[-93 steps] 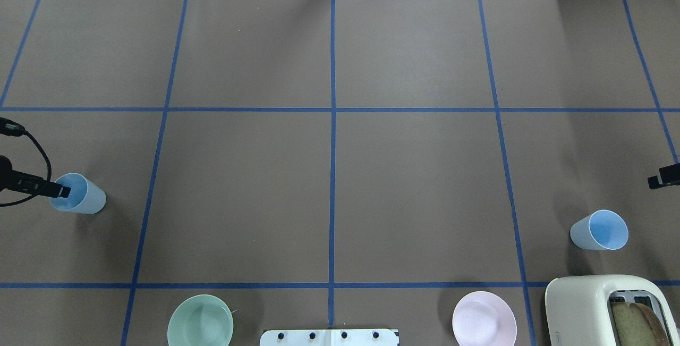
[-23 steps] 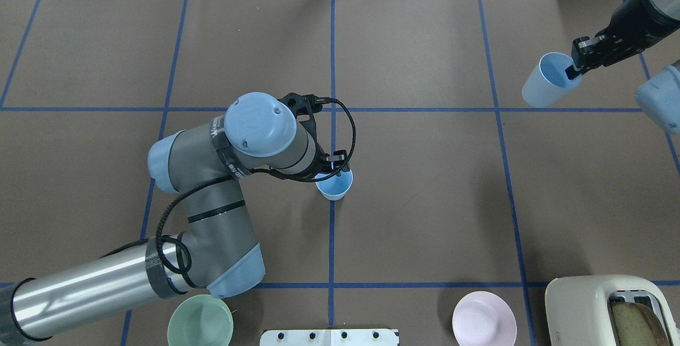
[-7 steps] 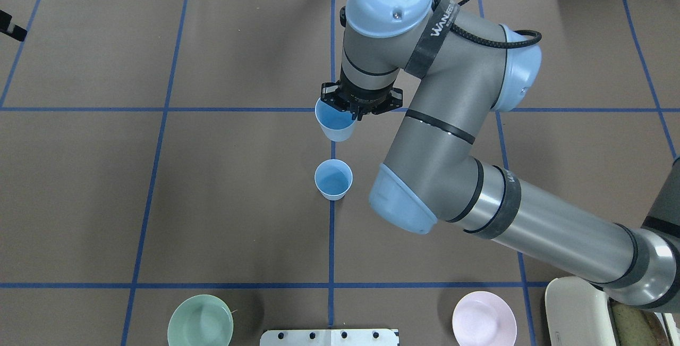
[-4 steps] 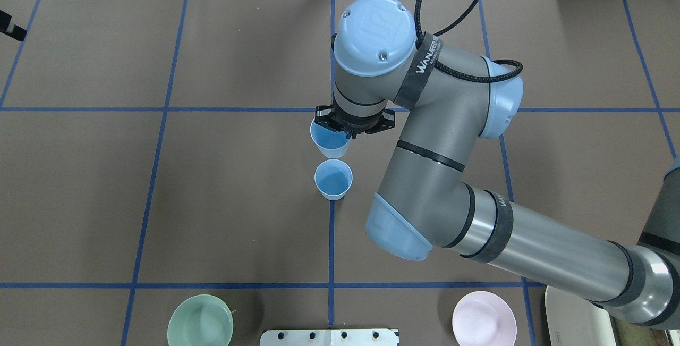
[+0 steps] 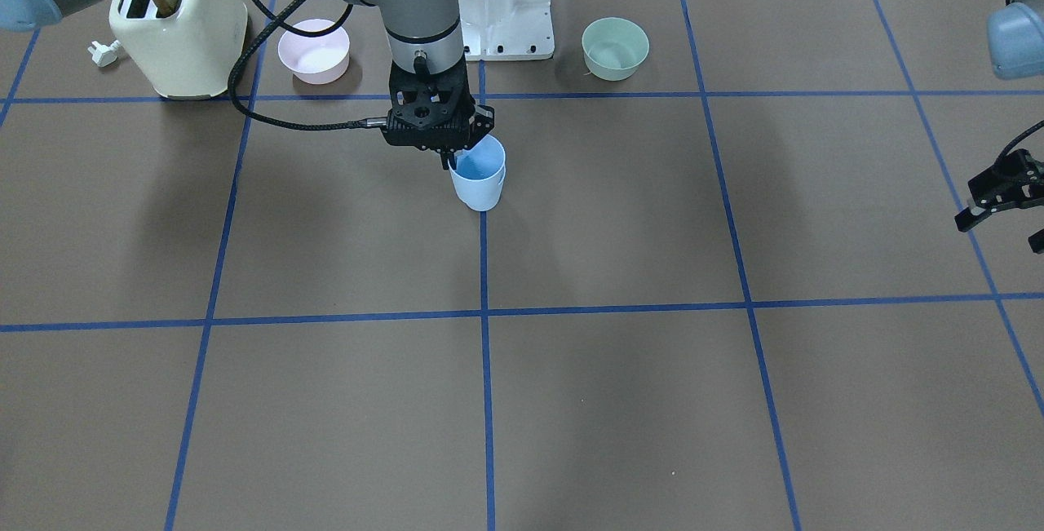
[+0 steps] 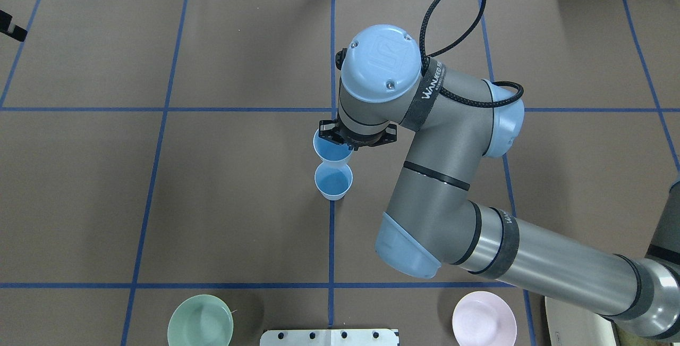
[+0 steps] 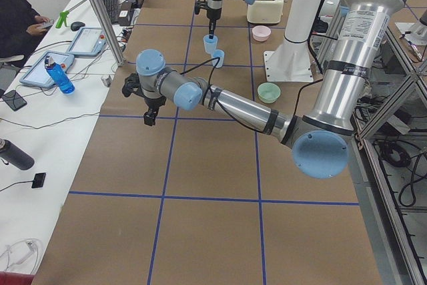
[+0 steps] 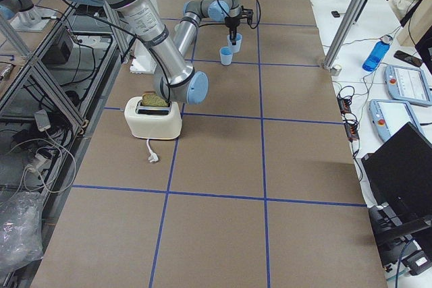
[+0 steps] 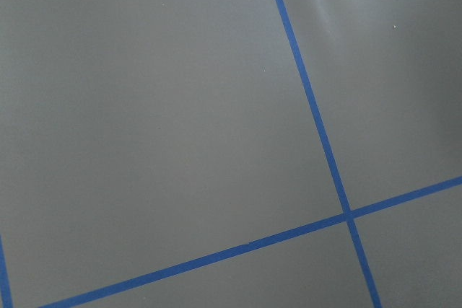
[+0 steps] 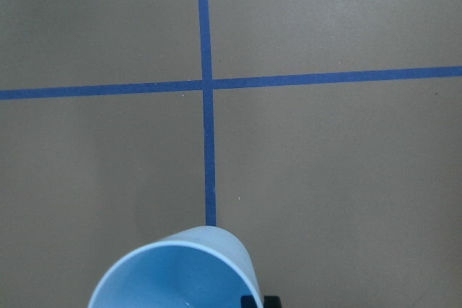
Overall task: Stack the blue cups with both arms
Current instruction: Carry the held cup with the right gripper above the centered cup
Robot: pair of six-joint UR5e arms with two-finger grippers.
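Table [image 6: 212, 202], right pincer [image 6: 346, 146] gripping raised cup [image 6: 328, 150] near standing cup [image 6: 333, 181], bowls [image 6: 200, 320] at edge

Two blue cups [image 6: 333, 182] [image 6: 329, 150], two bowls [image 6: 200, 327] [image 6: 483, 325] — one pink, one green — one toaster [image 5: 179, 42], two arms [image 6: 441, 176] [image 7: 220, 101]

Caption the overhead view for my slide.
Right gripper holds the raised blue cup beside the standing blue cup on the centre tape line; not yet stacked.

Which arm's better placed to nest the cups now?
Right. The right gripper grips one blue cup by the rim, raised close beside the other cup, which stands upright. The left gripper is open, empty and far off near the table edge.
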